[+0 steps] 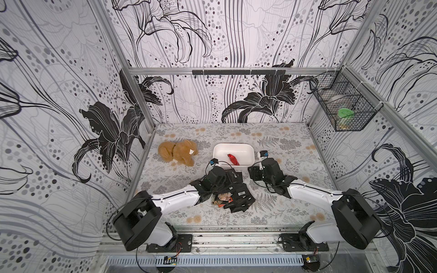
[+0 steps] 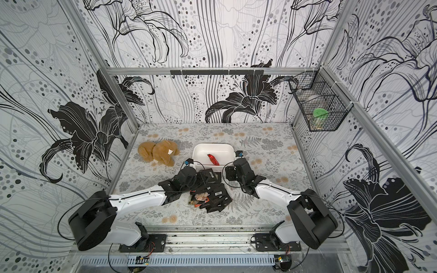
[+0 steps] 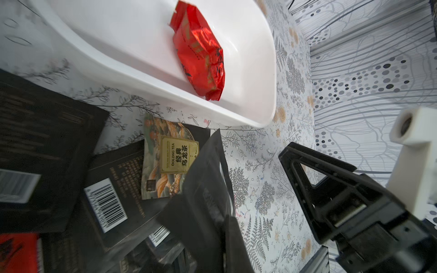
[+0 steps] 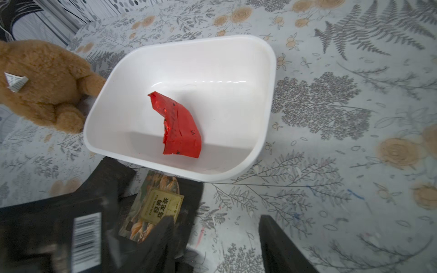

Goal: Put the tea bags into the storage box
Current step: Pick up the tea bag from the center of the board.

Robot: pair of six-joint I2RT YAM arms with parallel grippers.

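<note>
Tabletop scene with both arms reaching in from the front edge of the worktop. The storage box stands near the centre, open side up, with 1 red sachet on its floor toward the near wall. Judging from the views, it is the only one of the tea bags stored so far. The rest lie in an overlapping heap between the box and the front edge, which keeps each transfer short. The left gripper is clamped on 1 black sachet, which stands tilted up off the heap. The pinch seems to be at an edge, probably so that the sachet peels clear of its neighbours. The right gripper hangs by the box's near right corner with jaws apart and nothing between them, placed to reach either box or heap. A tan oolong sachet lies at the heap's box-side edge — its gold panel reads "OOLONG TEA" beside 5 Chinese characters, 经典乌龙茶, and a smaller line is too fine to read. Several black sachets carry white barcode labels, their digits and gold print blurred. The plush toy lies toward the left edge, apart from the box, its tag illegible.
</note>
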